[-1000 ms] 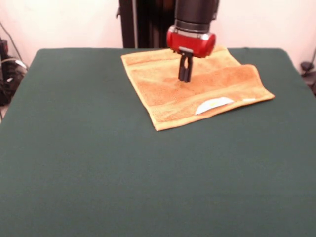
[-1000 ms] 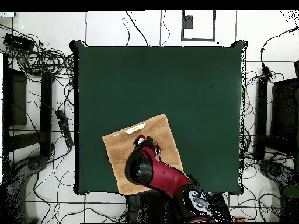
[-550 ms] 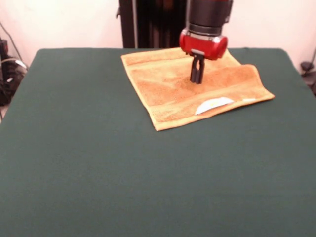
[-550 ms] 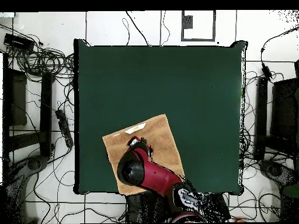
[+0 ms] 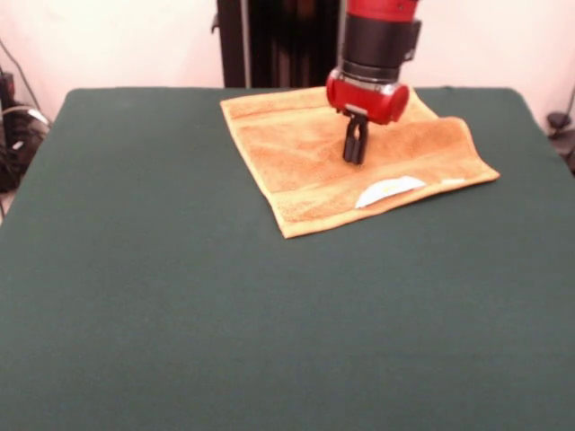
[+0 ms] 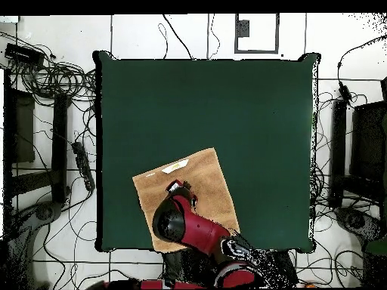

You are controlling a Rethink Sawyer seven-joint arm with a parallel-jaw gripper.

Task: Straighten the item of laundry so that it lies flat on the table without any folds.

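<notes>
The orange-tan towel (image 5: 314, 157) lies spread on the far part of the dark green table (image 5: 269, 314), its white label (image 5: 388, 190) near the front-right edge. In the overhead view the towel (image 6: 208, 177) sits by the table's (image 6: 227, 106) bottom edge, partly hidden under the arm. My gripper (image 5: 354, 158) hangs over the towel's middle, fingers together and pointing down, tips at or just above the cloth. It appears shut with nothing held. The gripper (image 6: 180, 186) shows in the overhead view just below the label (image 6: 174, 165).
Cables (image 6: 60, 75) and dark equipment (image 6: 363, 151) lie on the floor around the table. A black post (image 5: 232, 43) stands behind the table's far edge.
The gripper moved to the right over the towel, then came down slightly lower. The towel has not shifted.
</notes>
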